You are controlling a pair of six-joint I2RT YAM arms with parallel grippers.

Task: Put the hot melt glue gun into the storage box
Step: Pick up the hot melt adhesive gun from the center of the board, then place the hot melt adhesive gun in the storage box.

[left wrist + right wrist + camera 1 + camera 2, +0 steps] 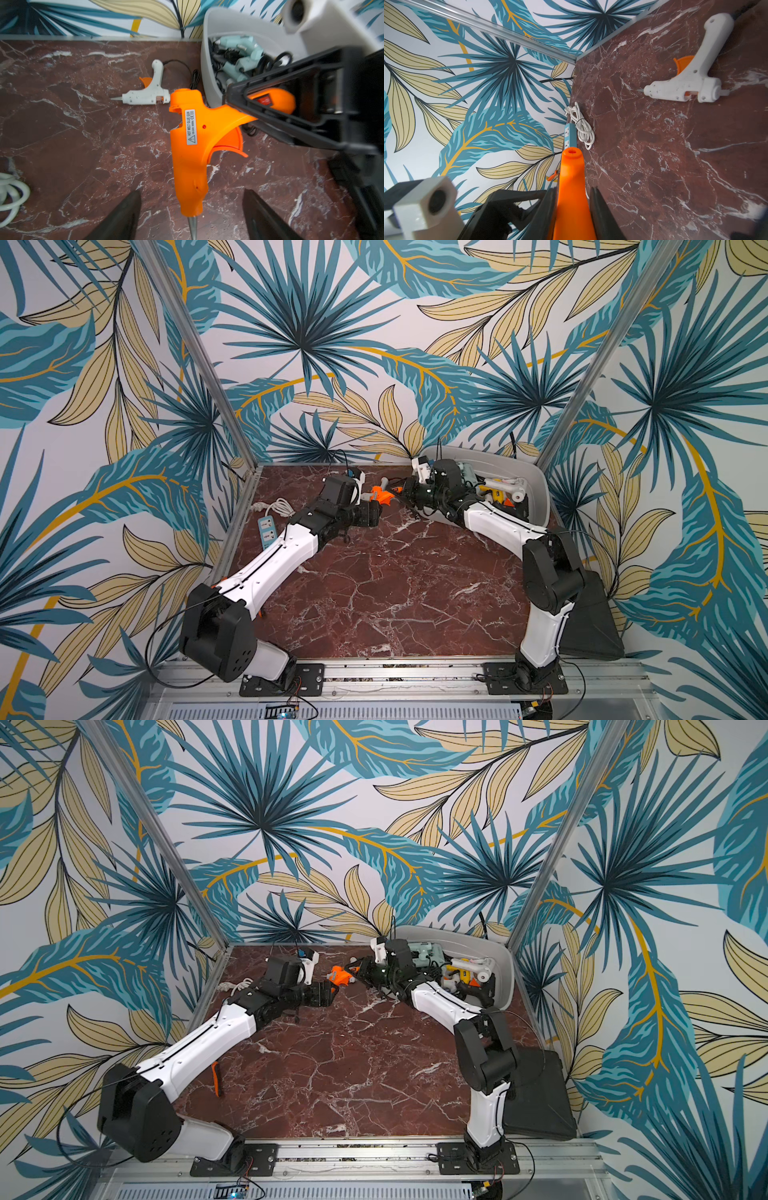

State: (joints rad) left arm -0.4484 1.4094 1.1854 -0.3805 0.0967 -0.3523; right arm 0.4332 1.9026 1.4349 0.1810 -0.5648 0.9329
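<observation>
The orange hot melt glue gun is at the back of the marble table, just left of the storage box, a light grey tub. My right gripper is shut on the gun's handle. My left gripper is open, its fingers wide apart on either side of the gun's metal nozzle and not touching it. The gun hangs well above the table.
A white glue gun lies on the table behind the orange one. The tub holds several teal, white and black glue guns. A power strip with a coiled white cord is at the left edge. A flat black case lies at the right front.
</observation>
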